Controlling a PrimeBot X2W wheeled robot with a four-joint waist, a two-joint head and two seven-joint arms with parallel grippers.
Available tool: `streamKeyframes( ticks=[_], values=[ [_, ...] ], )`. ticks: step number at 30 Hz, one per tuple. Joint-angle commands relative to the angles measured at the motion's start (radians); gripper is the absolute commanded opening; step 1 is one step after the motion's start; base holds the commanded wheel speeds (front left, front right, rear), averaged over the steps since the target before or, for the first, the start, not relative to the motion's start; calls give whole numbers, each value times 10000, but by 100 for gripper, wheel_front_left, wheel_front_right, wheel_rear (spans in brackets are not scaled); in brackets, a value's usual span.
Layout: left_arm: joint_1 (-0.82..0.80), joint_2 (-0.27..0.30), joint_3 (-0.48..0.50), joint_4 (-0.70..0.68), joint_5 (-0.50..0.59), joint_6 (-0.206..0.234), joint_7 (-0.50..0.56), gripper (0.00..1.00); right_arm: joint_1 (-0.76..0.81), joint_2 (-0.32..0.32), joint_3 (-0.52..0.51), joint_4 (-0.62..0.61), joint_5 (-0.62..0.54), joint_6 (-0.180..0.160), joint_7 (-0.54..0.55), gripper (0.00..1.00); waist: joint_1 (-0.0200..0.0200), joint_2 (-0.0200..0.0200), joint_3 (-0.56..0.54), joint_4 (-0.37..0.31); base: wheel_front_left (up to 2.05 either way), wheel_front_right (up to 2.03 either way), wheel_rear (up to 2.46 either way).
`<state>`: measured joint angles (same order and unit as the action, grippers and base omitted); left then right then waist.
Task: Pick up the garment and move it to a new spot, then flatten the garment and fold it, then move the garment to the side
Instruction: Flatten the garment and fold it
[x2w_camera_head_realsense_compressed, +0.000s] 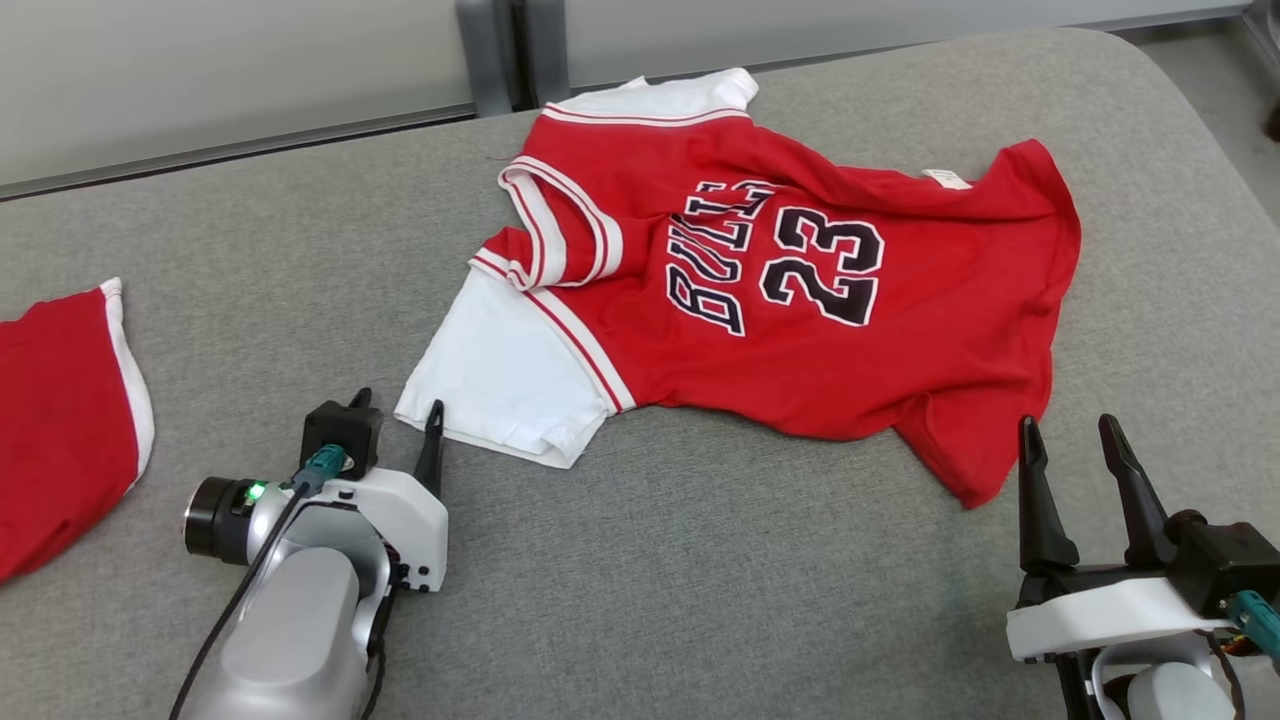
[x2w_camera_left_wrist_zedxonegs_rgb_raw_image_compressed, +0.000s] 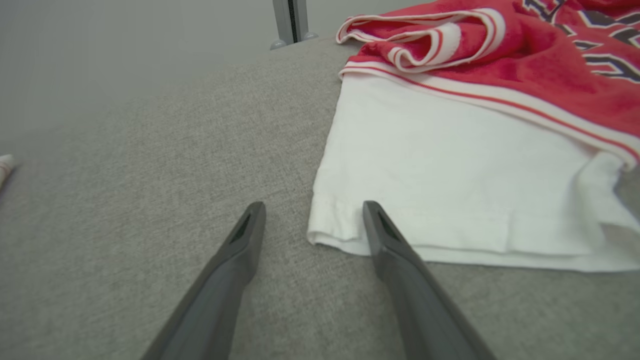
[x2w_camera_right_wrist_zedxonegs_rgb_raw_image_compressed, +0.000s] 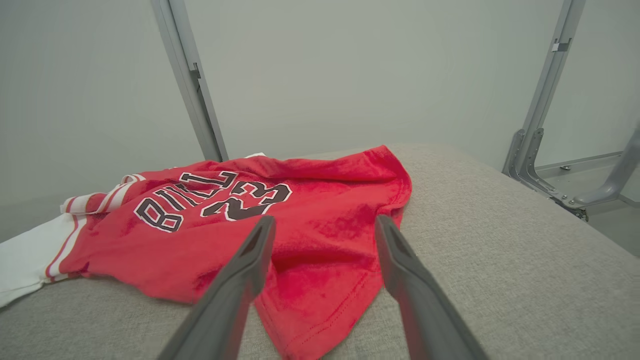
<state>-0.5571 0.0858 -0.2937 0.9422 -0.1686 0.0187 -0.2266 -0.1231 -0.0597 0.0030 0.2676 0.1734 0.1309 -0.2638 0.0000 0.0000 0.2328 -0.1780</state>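
Observation:
The garment (x2w_camera_head_realsense_compressed: 850, 340) is a red jersey with white sleeves and "BULLS 23" in black, lying rumpled and spread on the grey padded table (x2w_camera_head_realsense_compressed: 700, 580). My left gripper (x2w_camera_head_realsense_compressed: 398, 405) is open at the lower left. Its fingertips straddle the near corner of the white sleeve (x2w_camera_left_wrist_zedxonegs_rgb_raw_image_compressed: 450, 175) in the left wrist view, where the left gripper (x2w_camera_left_wrist_zedxonegs_rgb_raw_image_compressed: 314, 206) holds nothing. My right gripper (x2w_camera_head_realsense_compressed: 1068, 425) is open at the lower right, just short of the jersey's red hem corner. The right wrist view shows the right gripper (x2w_camera_right_wrist_zedxonegs_rgb_raw_image_compressed: 325, 220) open above that red hem (x2w_camera_right_wrist_zedxonegs_rgb_raw_image_compressed: 310, 300).
A second red cloth with white trim (x2w_camera_head_realsense_compressed: 60, 420) lies at the table's left edge. A grey frame post (x2w_camera_head_realsense_compressed: 510, 50) and a pale wall stand behind the table. More metal framing (x2w_camera_right_wrist_zedxonegs_rgb_raw_image_compressed: 540, 150) lies past the table's rounded right end.

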Motion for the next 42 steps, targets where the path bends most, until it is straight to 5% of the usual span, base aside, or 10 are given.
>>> streamKeyframes(
  ticks=[1, 5, 6, 8, 17, 25, 38, 39, 41, 42],
  values=[
    [-188, 104, 9, 201, -56, -61, -48, 100, -30, -4, -39, -3, -25, -3, -12, 100, 0, 0, 64, -114, 0, 0, 0],
    [-351, 72, -85, 908, -112, -213, 61, 100, 7, 16, -100, 30, -52, -3, -12, 100, 0, 0, 104, -242, 0, 0, 0],
    [-373, 43, -121, 1069, -151, -317, 145, 51, 9, 21, -124, 42, -55, -3, -12, 100, 0, 0, 110, -263, 0, 0, 0],
    [-443, -9, -170, 1296, -213, -497, 160, 0, 9, 34, -179, 84, -74, -3, -12, 100, 0, 0, 111, -282, 0, 0, 0],
    [-855, -58, 363, 380, -766, -413, -374, 0, 164, 77, -422, 1039, 236, -3, 369, 100, 0, 0, 19, -47, 0, 0, 0],
    [-112, 12, 861, -2045, -691, -172, -396, 0, -135, 82, 156, 2041, 1999, -3, 842, 100, 0, 0, 13, 420, 0, 0, 0],
    [369, -57, 915, -2592, -507, -249, -399, 0, -622, 102, 761, 3522, 2994, -2, 1153, 100, 0, 0, 23, 746, 0, 0, 0],
    [362, -56, 926, -2612, -512, -246, -399, 0, -653, 122, 868, 3617, 3107, -2, 1208, 81, 0, 0, 19, 753, 0, 0, 0],
    [342, -57, 961, -2643, -489, -245, -399, 0, -679, 145, 1023, 3749, 3307, 0, 1287, 0, 0, 0, 3, 758, 0, 0, 0],
    [351, -61, 976, -2654, -483, -242, -399, 0, -691, 157, 1102, 3747, 3422, 0, 1295, 0, 0, 0, -11, 757, 0, 0, 0]
  ],
)
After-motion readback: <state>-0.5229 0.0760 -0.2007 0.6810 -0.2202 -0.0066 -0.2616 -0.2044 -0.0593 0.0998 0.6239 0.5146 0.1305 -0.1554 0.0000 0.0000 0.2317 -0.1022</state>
